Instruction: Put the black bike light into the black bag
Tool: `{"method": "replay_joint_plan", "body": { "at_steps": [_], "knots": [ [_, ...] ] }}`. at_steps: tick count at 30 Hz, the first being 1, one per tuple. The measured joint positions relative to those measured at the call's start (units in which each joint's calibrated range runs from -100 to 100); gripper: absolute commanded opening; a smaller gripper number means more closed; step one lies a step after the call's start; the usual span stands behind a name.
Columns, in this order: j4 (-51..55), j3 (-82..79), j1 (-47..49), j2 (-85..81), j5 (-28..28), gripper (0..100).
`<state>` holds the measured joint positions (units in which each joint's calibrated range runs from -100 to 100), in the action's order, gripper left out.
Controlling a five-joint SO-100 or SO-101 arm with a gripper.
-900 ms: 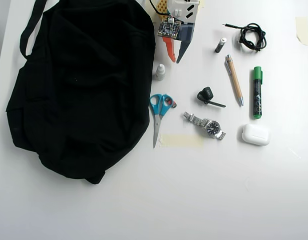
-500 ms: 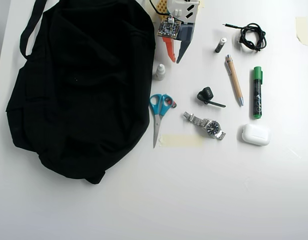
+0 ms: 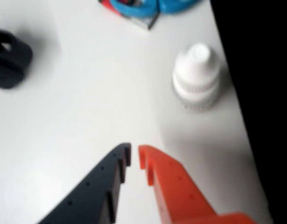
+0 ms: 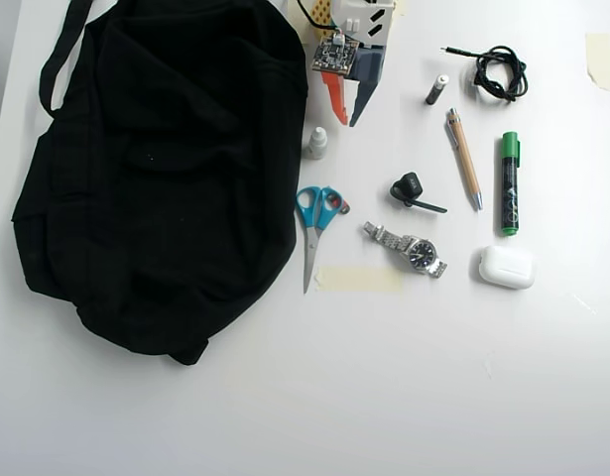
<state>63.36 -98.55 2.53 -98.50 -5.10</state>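
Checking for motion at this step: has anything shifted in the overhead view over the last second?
Nothing visibly changed. The gripper sits at the top beside the black bag, its fingers nearly closed and empty. The black bike light lies untouched between the scissors and the pen.

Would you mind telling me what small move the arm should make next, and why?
Probably open the hand and swing it toward the black bike light. Its tips are nearly together and hold nothing, poised above bare table beside the white dropper bottle, while the light lies untouched right of the scissors in the overhead view.
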Motion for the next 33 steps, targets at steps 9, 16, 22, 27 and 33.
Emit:
{"method": "replay_joint_plan", "body": {
  "at_steps": [9,16,22,27,33],
  "knots": [
    [-8.3,8.9,5.2,0.0,0.0,8],
    [-8.4,17.0,8.9,2.9,0.1,8],
    [-8.4,35.4,11.0,24.4,0.1,8],
    [-8.4,50.5,12.9,45.3,3.6,9],
    [-8.4,59.7,14.2,62.0,7.9,10]
  ]
}}
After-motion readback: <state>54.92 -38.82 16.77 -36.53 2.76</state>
